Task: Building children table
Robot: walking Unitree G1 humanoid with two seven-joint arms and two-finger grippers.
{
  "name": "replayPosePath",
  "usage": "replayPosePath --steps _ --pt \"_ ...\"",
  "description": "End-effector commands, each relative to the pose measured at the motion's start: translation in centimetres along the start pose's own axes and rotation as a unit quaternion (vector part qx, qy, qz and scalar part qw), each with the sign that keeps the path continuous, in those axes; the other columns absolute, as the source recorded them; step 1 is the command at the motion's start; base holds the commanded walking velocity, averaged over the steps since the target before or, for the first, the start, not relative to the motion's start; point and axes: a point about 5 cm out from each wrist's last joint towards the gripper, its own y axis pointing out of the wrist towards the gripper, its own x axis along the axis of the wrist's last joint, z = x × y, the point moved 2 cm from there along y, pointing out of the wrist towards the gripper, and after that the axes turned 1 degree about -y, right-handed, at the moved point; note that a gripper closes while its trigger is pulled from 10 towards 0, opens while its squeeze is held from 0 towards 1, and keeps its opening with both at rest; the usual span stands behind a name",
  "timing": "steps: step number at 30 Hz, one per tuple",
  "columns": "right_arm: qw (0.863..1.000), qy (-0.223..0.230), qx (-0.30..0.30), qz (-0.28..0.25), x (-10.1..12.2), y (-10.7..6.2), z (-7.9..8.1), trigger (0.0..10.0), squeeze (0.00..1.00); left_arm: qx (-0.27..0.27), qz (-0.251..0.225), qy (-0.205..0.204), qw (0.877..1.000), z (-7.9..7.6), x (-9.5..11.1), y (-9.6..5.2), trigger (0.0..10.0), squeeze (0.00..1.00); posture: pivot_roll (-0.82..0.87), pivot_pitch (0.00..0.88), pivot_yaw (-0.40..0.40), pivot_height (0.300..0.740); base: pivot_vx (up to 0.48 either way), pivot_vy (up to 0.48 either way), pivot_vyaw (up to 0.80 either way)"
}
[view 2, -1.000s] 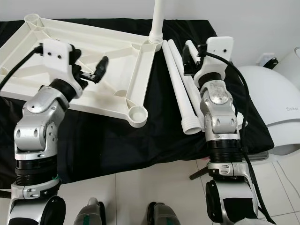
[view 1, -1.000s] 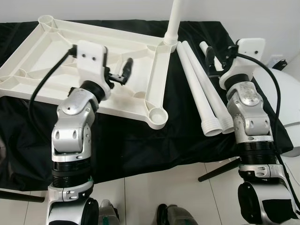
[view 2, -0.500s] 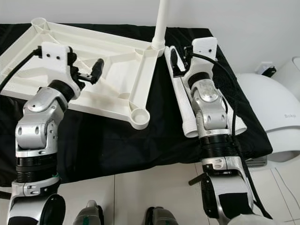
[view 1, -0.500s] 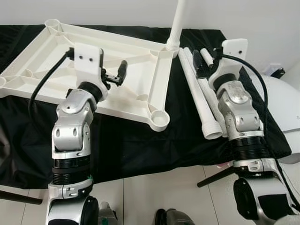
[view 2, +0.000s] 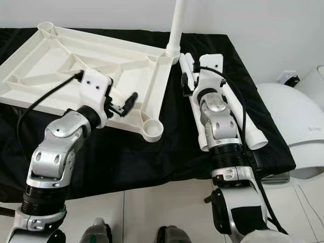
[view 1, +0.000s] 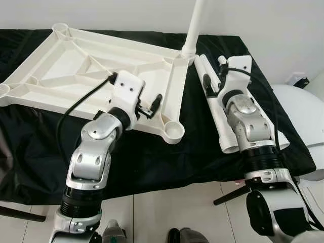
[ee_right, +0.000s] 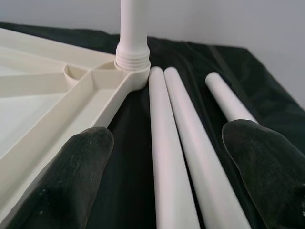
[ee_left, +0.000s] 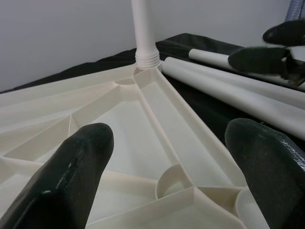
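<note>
Black cloth-draped counter (view 1: 152, 162) against a white wall, tiled floor (view 1: 167, 207) below. Ribbed white plastic tabletop (view 1: 76, 66) lies underside-up, one round leg (view 1: 195, 23) upright in its far corner socket, three loose smooth white tubes (ee_right: 176, 143) alongside. Left end effector (view 2: 129, 101) spread wide over the tabletop; right end effector (view 2: 185, 83) spread wide above the tubes, both holding nothing.

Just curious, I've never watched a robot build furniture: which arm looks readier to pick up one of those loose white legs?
Probably the right: its open claw hovers over the loose legs; the left claw is over the tabletop.

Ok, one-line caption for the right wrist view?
Open right pincer poised above three loose table legs on black cloth, one leg already screwed upright into the upturned tabletop.
</note>
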Motion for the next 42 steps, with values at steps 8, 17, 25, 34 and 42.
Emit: replayPosePath --steps 8,17,25,34,42 --pt "0.997 0.018 0.007 0.068 -2.0 -0.1 0.7 10.0 0.00 -0.072 0.000 0.004 0.997 -2.0 0.1 -0.8 10.0 0.00 0.07 0.060 -0.095 0.740 0.000 0.000 0.00" --pt "0.993 0.033 -0.010 0.116 -3.3 -0.5 0.4 10.0 0.00 -0.127 0.022 0.019 0.991 -3.1 -1.0 -1.9 10.0 0.00 0.06 0.085 -0.090 0.740 0.000 0.000 0.00" --pt "0.987 0.051 -0.026 0.150 -4.3 -1.0 -0.3 10.0 0.00 -0.137 0.026 0.026 0.990 -3.3 -1.0 -2.2 10.0 0.00 0.05 0.099 -0.080 0.740 0.000 0.000 0.00" --pt "0.980 0.065 -0.024 0.188 -5.5 -1.6 0.0 10.0 0.00 -0.140 0.022 0.029 0.990 -3.1 -0.6 -2.2 10.0 0.00 0.05 0.108 -0.077 0.740 0.000 0.000 0.00" --pt "0.977 0.069 -0.023 0.201 -5.8 -1.7 0.3 10.0 0.00 -0.138 0.021 0.031 0.990 -3.0 -0.4 -2.2 10.0 0.00 0.05 0.109 -0.077 0.740 0.000 0.000 0.00"
